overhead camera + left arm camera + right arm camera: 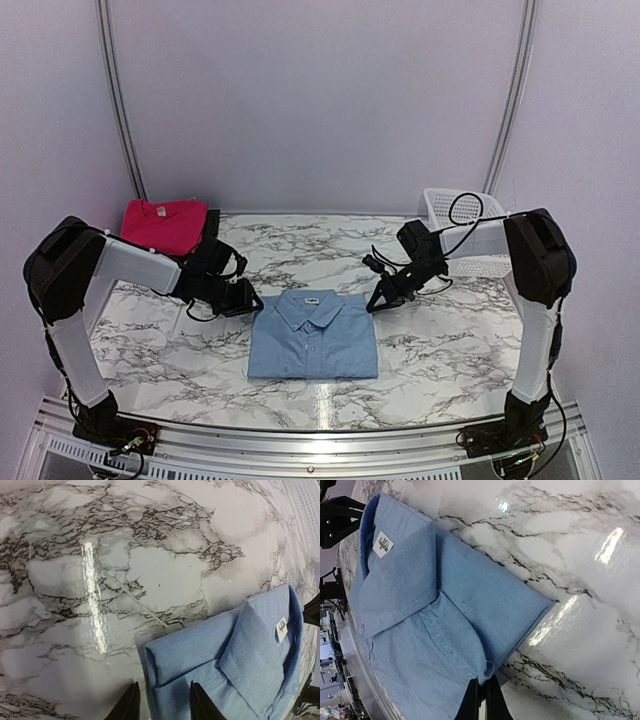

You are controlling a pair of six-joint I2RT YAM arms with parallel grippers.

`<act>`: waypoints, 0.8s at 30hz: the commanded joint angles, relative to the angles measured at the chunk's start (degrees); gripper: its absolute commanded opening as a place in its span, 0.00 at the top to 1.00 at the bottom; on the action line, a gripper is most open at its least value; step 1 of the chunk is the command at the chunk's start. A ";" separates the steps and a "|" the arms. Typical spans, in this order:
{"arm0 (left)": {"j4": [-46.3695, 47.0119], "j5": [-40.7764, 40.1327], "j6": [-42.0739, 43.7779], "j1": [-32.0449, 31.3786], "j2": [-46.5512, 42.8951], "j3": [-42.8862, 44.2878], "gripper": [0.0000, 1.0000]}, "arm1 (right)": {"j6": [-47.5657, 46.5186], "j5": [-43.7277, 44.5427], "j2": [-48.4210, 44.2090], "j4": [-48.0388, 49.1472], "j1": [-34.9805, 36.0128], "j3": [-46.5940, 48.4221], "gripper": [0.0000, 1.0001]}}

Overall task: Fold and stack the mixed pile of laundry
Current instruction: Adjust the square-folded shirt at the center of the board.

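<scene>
Laundry first: your blue shirt [312, 335] lies folded, collar up, mid-table [450, 340], probably squared for stacking onto the pink T-shirt [160, 222] folded at far left. The white basket [445, 205] sits far right, its contents hidden. Your left gripper [162, 695] straddles the shirt's corner, jaws apart, gripping nothing. The right gripper [482, 692] is closed at the opposite edge, and whether it pinches cloth is unclear.

A glossy, marble-patterned table [450, 350] throws back bright streaks of light. At its centre, a light blue shirt [313, 335] shows matt woven cloth with a fine grain and stitched seams. At ten o'clock a pink-red T-shirt [163, 224] looks soft and matt. At two o'clock a white basket [455, 207] is perforated plastic. A ribbed metal rail [320, 445] lines the six o'clock edge.
</scene>
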 commanded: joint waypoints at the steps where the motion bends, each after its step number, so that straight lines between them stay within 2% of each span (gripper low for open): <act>1: 1.11 2.40 0.08 0.11 -1.20 -1.19 0.72 | -0.09 -1.00 -1.83 -0.47 0.13 1.96 1.00; 6: 3.39 4.68 -0.14 0.11 -0.75 -1.30 0.85 | 0.35 -1.26 -1.93 -0.19 0.18 2.16 1.00; 12: 1.70 3.83 0.34 0.35 -3.27 -1.77 1.00 | 1.13 -0.98 -3.71 -0.24 0.20 2.34 1.00; 19: -0.16 1.39 1.15 1.27 -6.41 -3.08 1.00 | 1.60 -1.57 -6.22 0.88 0.20 3.78 1.00; 24: 1.89 1.54 1.44 2.21 -3.85 -3.63 1.00 | 3.61 -1.96 -1.60 4.02 0.18 4.48 1.00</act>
